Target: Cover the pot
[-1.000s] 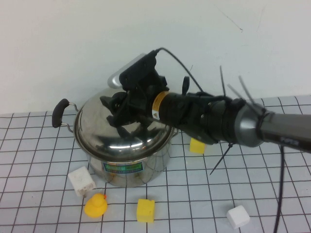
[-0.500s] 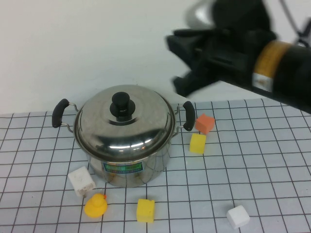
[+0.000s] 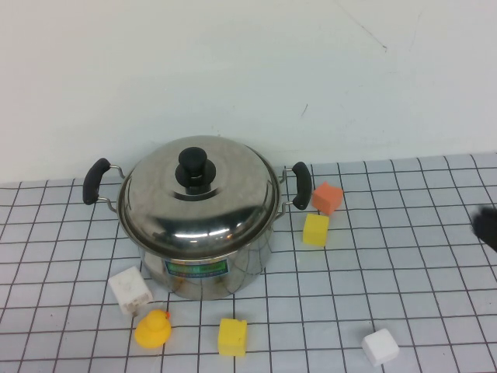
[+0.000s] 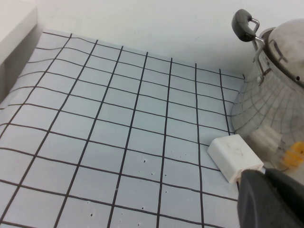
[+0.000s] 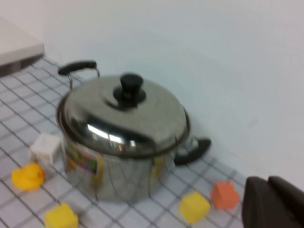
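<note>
Lid (image 3: 199, 194) seated on pot (image 3: 208, 260). Right gripper (image 3: 488, 227) off to pot's right (grip unreadable). Left gripper (image 4: 270, 199) near pot's left side, likewise unreadable.

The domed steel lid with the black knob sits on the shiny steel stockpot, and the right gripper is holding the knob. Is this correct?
Not entirely. The domed steel lid does sit on the shiny steel stockpot, but the high view shows its black knob free; the right gripper is away at the right edge.
</note>
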You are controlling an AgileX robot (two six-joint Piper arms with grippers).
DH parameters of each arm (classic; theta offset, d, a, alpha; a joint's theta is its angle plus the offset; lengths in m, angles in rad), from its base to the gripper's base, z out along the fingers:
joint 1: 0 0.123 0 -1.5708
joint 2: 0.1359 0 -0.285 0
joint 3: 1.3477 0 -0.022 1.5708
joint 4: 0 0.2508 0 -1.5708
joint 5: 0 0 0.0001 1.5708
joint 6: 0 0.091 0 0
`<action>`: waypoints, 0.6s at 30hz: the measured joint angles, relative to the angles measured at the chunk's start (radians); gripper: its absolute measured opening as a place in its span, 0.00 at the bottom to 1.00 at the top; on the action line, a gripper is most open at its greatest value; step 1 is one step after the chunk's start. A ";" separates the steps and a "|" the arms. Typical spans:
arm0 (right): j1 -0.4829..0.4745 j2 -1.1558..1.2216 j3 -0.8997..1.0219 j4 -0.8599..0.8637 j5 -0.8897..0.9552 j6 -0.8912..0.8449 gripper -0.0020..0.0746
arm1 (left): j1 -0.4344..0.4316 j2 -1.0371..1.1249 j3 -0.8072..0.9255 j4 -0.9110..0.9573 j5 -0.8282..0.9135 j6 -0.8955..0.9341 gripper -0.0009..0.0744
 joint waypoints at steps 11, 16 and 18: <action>-0.079 -0.332 0.262 0.236 0.151 -0.292 0.02 | 0.000 0.000 0.000 0.000 0.000 -0.002 0.01; -0.342 -0.472 0.399 0.529 0.062 -0.647 0.02 | 0.000 0.000 0.000 0.000 0.000 -0.004 0.01; -0.466 -0.511 0.436 0.591 0.040 -0.718 0.02 | 0.000 0.000 0.000 0.000 0.000 -0.004 0.01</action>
